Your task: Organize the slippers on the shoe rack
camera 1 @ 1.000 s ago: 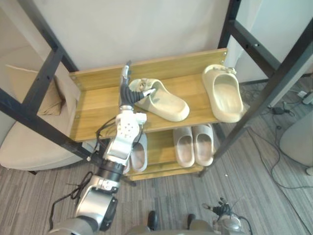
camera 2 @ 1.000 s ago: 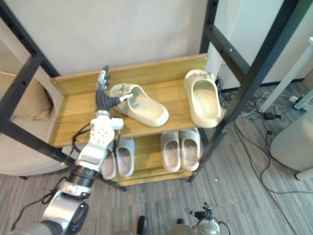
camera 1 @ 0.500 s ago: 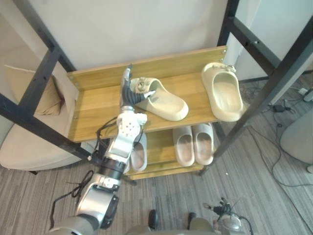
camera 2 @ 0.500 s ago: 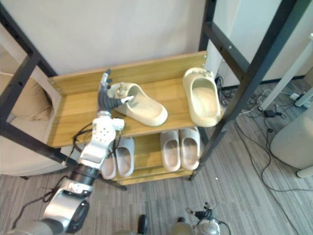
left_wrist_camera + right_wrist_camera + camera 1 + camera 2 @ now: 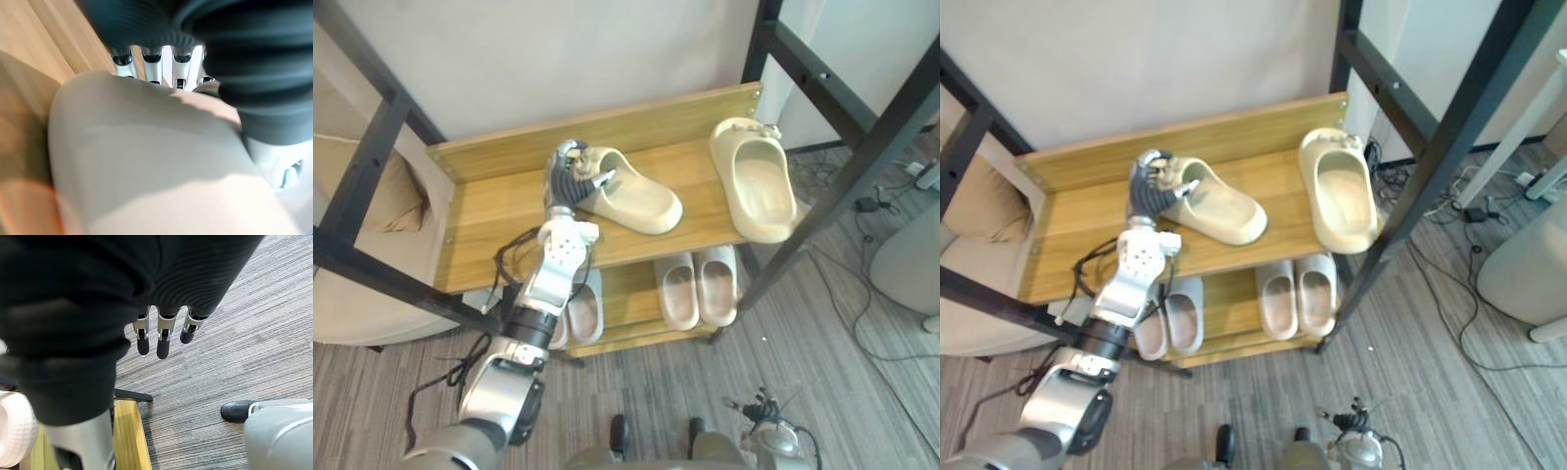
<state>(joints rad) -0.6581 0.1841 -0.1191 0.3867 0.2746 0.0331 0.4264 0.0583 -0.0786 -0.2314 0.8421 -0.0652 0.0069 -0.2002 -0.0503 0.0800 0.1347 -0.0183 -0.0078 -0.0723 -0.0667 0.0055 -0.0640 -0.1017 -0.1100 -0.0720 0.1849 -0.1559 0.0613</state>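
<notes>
Wooden rack (image 5: 489, 220), grey ribbed carpet (image 5: 234, 323). Fingers of your left hand (image 5: 566, 181) curl round a smooth cream slipper (image 5: 641, 201); right hand (image 5: 163, 340) fingers hang straight.

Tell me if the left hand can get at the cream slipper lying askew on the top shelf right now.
Probably yes: the left hand rests on the askew slipper, fingers curled over its end, with nothing between them on the top shelf. The other cream slipper lies well apart.
</notes>
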